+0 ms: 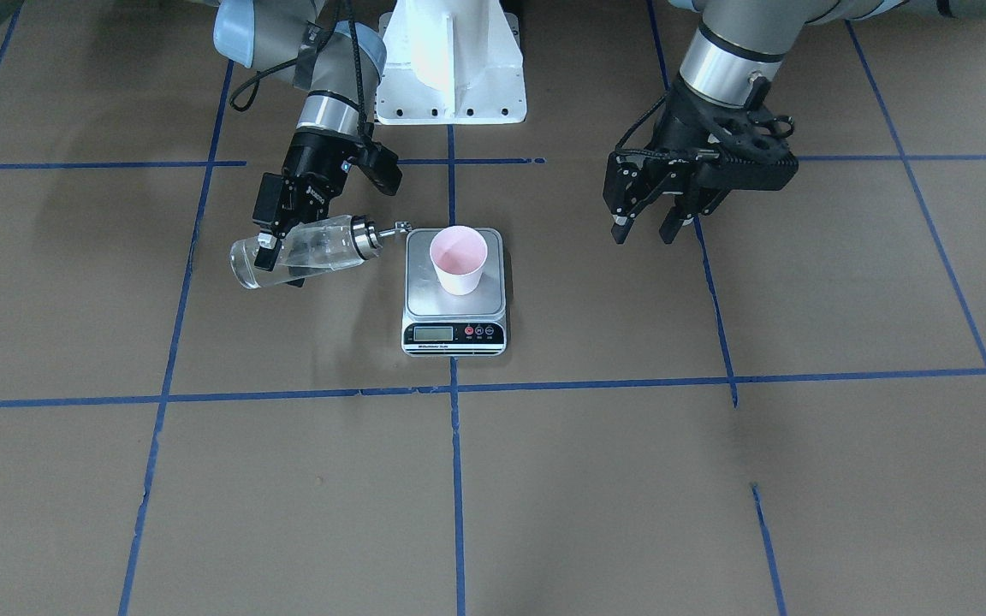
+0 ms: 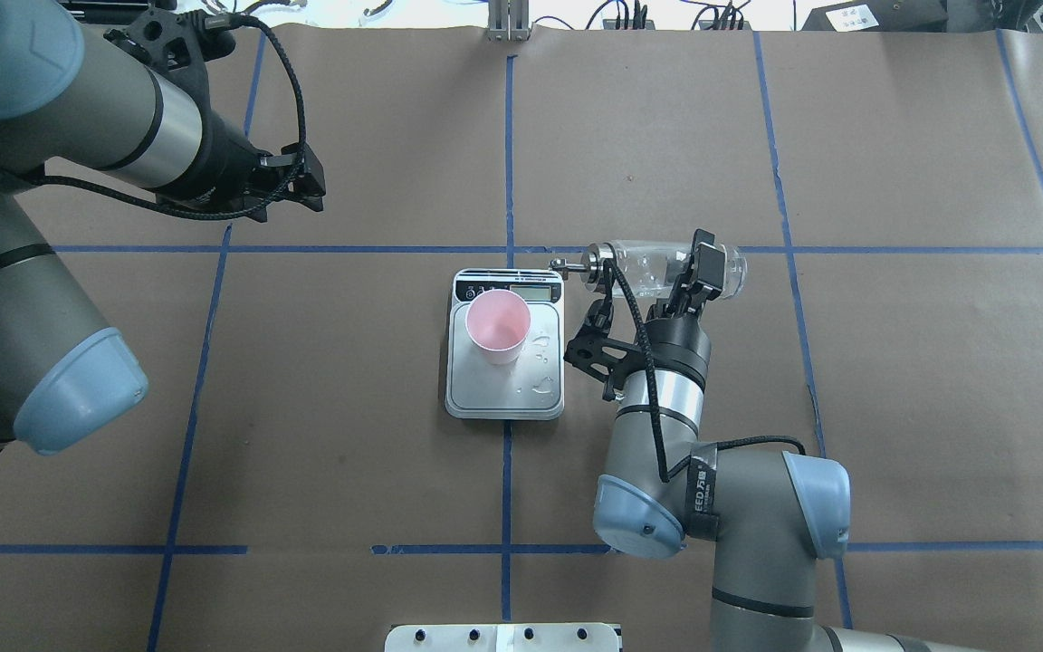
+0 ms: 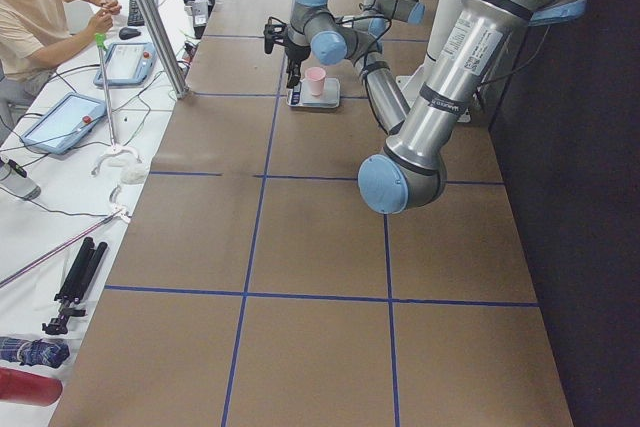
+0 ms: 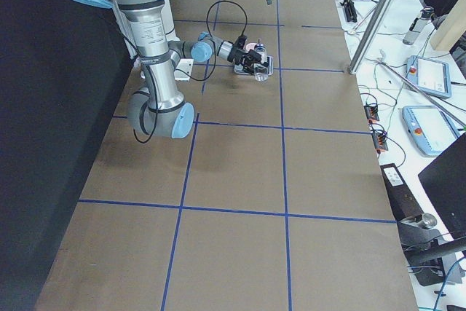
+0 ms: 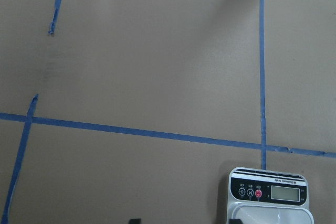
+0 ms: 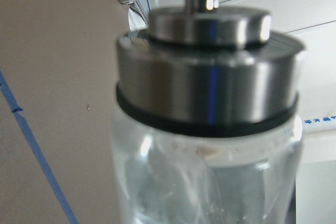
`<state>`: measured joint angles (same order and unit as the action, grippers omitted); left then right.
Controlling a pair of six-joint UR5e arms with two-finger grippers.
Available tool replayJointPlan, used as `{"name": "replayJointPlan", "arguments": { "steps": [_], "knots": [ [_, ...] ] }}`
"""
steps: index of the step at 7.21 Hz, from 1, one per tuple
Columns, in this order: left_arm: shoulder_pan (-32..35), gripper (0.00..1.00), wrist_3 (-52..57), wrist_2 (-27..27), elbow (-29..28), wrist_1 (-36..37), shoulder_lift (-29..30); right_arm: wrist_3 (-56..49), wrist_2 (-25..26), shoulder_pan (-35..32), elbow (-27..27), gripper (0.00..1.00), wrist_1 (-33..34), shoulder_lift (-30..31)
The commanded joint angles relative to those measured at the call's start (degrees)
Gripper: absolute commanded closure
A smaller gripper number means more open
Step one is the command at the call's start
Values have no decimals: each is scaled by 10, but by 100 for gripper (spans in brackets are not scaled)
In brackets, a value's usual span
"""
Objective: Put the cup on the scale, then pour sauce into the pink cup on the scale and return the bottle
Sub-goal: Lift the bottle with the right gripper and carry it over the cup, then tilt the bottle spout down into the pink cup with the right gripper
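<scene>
The pale pink cup [image 1: 459, 259] stands upright on the scale [image 1: 455, 299], also in the overhead view, cup [image 2: 497, 328] on scale [image 2: 503, 396]. My right gripper [image 1: 277, 257] is shut on the clear glass bottle [image 1: 313, 250], tilted almost level, its silver spout [image 1: 399, 228] pointing at the scale's corner, short of the cup. From above the bottle [image 2: 657, 267] hangs beside the scale's display end. The right wrist view shows its silver collar [image 6: 207, 93] close up. Clear liquid lies in the bottle. My left gripper [image 1: 645, 229] is open and empty, off to the scale's side.
Small droplets [image 2: 540, 364] lie on the scale's platform beside the cup. The brown table has blue tape lines [image 1: 450, 387]. The robot's white base [image 1: 452, 60] stands behind the scale. The left wrist view shows the scale's display [image 5: 270, 192]. An operator [image 3: 45, 17] sits at the far end.
</scene>
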<state>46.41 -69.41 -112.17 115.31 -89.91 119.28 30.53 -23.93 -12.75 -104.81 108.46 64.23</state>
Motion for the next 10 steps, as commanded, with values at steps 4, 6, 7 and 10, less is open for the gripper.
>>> {"name": "replayJointPlan", "arguments": {
  "steps": [4,6,7,10],
  "knots": [
    [0,36,1,-1,-1,0,0,-69,3,12,6,100,2,-18],
    [0,36,1,-1,-1,0,0,-78,3,12,6,100,2,-25],
    [0,36,1,-2,-1,0,0,-87,3,12,6,100,2,-28],
    [-1,36,0,-2,-1,0,0,-121,4,11,7,100,3,-25]
  ]
}}
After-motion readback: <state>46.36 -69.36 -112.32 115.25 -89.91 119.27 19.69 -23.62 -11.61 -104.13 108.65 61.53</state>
